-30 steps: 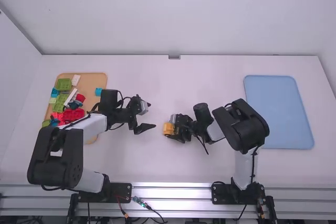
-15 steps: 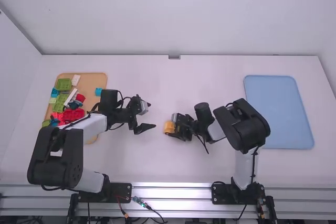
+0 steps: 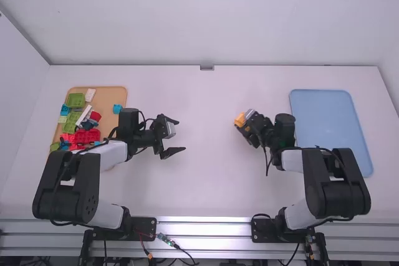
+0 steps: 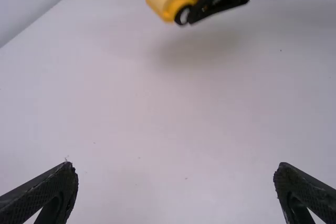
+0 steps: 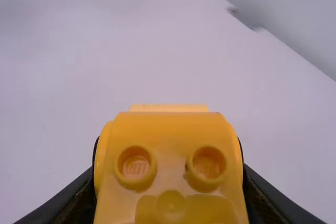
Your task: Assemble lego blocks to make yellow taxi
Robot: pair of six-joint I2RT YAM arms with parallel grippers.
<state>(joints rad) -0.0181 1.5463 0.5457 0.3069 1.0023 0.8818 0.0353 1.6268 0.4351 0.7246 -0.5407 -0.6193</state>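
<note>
A: Where is the yellow taxi [image 5: 170,129], and what is the state of each claw?

B: The taxi is pinched in the right claw [image 3: 245,124], raised above the surface [image 3: 206,197]. The left claw [image 4: 176,167] is spread wide, with nothing between its 2 fingers. The blue tray [image 3: 324,135] lies to the right of the right claw.

A: How should the body handle?

B: Probably light and stiff: hard, smooth plastic, little harmed by a firm squeeze but apt to slip or pivot. The weak points are likely the joints between blocks, which may part if twisted.

A: And the proper hold?

B: Across the 2 opposite sides, as here, preferably low on the solid base. A wheel [image 4: 182,15] sits just beside the right claw's fingers; pressure on it could let the body roll. The 2 round studs [image 5: 135,167] between the fingers are best left unpressed.
</note>
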